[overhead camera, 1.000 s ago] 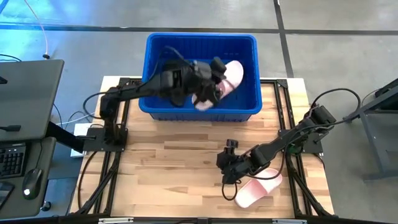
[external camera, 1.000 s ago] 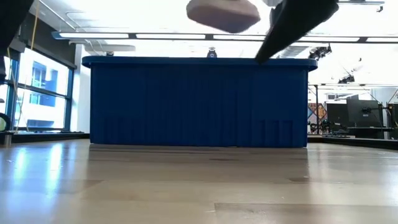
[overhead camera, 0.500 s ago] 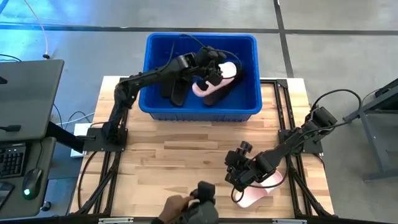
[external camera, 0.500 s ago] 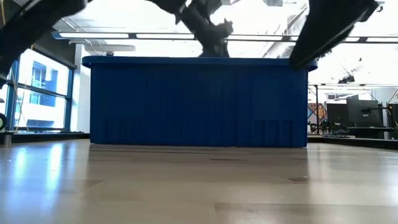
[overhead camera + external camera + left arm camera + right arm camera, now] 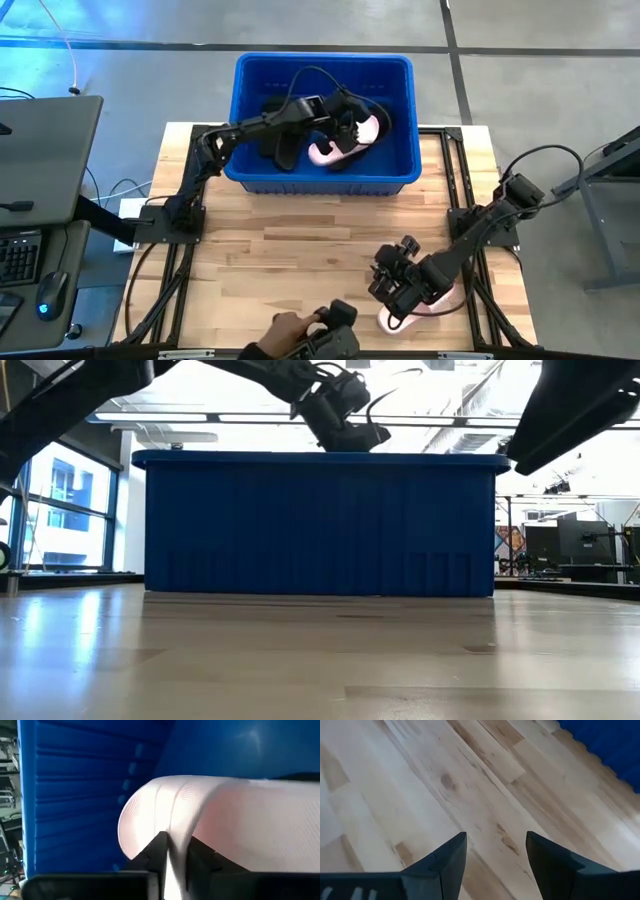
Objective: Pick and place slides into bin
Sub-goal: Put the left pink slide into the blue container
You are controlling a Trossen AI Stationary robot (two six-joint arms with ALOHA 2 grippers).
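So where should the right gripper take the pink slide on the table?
Probably from above, across its narrow width: the pink slide lies flat on the table, lengthwise left to right. The part-open right gripper hangs over bare table, behind and left of the slide; the strap is hidden.

Light wood plank counter (image 5: 300, 260) on a black metal frame (image 5: 170, 290), sitting on a grey concrete floor (image 5: 540, 90) crossed by dark seam lines. Beside the counter, a grey desk (image 5: 40, 160) with a black keyboard (image 5: 18, 258) and mouse (image 5: 50, 292); white cables (image 5: 125, 190) run on the floor near it. Blue glow on the floor at the far corner (image 5: 40, 20). Low view: long ceiling strip lights (image 5: 250, 417), tall windows (image 5: 65, 495) with daylight on one side, cluttered dark equipment (image 5: 560, 545) on the other, possibly shelving or monitors, too small to tell. Another dark stand (image 5: 610, 190) at the counter's other side.
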